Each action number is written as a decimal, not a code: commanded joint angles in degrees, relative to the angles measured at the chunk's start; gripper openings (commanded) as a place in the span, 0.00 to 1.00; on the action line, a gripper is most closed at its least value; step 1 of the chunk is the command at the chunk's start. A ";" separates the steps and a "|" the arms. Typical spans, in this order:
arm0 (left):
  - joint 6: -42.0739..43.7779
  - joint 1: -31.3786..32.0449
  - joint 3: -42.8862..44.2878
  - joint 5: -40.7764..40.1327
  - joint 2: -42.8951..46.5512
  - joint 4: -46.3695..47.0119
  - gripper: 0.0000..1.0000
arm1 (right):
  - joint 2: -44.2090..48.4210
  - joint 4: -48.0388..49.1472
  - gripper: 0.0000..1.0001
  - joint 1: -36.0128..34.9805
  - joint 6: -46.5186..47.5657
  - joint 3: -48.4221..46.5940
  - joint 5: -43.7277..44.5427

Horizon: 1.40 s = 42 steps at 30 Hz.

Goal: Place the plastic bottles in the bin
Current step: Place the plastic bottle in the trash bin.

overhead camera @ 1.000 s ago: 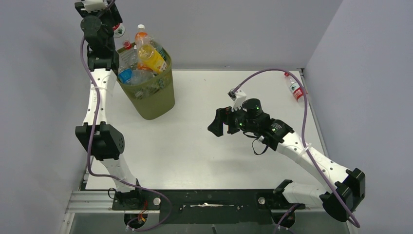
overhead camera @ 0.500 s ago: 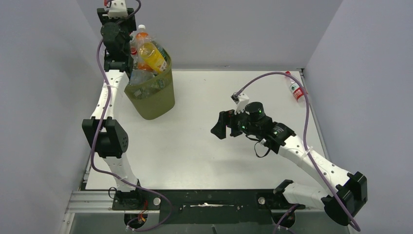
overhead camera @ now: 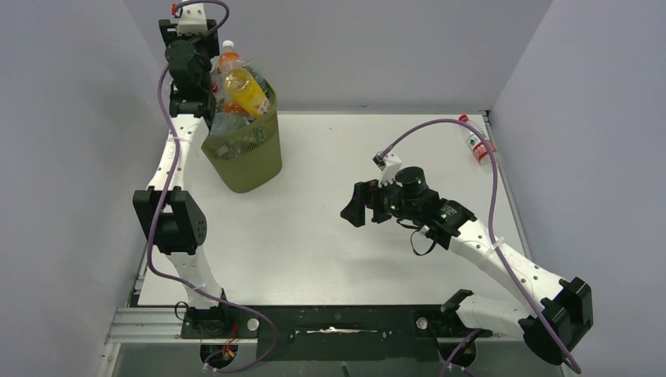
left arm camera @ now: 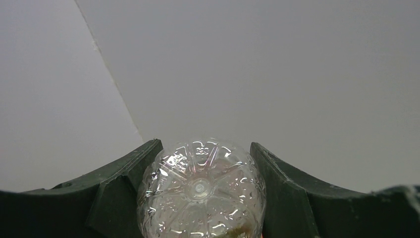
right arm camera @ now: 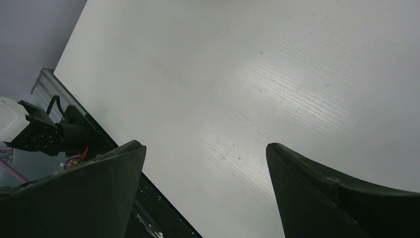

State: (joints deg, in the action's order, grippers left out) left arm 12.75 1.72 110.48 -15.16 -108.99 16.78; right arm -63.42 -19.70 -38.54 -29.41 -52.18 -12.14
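Observation:
The olive-green mesh bin point(overhead camera: 245, 157) stands at the table's far left, heaped with plastic bottles, an orange-yellow one point(overhead camera: 246, 92) on top. My left gripper point(overhead camera: 198, 75) is raised at the bin's far-left rim, shut on a clear bottle; in the left wrist view point(left arm camera: 203, 148) the bottle's ribbed base point(left arm camera: 200, 191) fills the gap between the fingers. My right gripper point(overhead camera: 353, 206) hovers over the table's middle, open and empty, as the right wrist view point(right arm camera: 205, 148) shows. A red-labelled bottle point(overhead camera: 477, 144) lies at the far right edge.
Grey walls close in the table at the back and both sides. The right arm's purple cable point(overhead camera: 440, 124) arcs over the table toward the red-labelled bottle. The black base rail point(overhead camera: 330, 322) runs along the near edge.
My left arm has moved down and slightly right at the bin's far-left rim, carrying the clear bottle. The right gripper has shifted slightly down and right.

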 commanded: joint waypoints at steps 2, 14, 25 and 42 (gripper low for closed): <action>0.77 -0.05 -1.74 -1.15 2.44 2.48 0.18 | 0.93 3.22 0.98 0.48 -0.24 0.06 -1.01; -1.15 -0.30 -9.80 -0.86 6.14 4.33 0.20 | 0.83 3.36 0.98 0.67 -0.12 -0.02 -1.61; -2.67 -0.31 -6.03 0.65 6.25 -2.18 0.74 | 0.51 2.75 0.98 0.66 0.32 -1.02 -1.48; -6.63 -0.31 0.00 4.42 9.76 -10.46 0.82 | 0.83 2.65 0.98 0.67 -0.07 -1.01 -1.51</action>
State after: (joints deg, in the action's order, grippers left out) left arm 8.03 1.41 105.27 -12.69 -103.18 7.90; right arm -63.42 -19.38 -38.22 -29.39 -51.72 -13.10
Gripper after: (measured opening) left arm 0.815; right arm 0.979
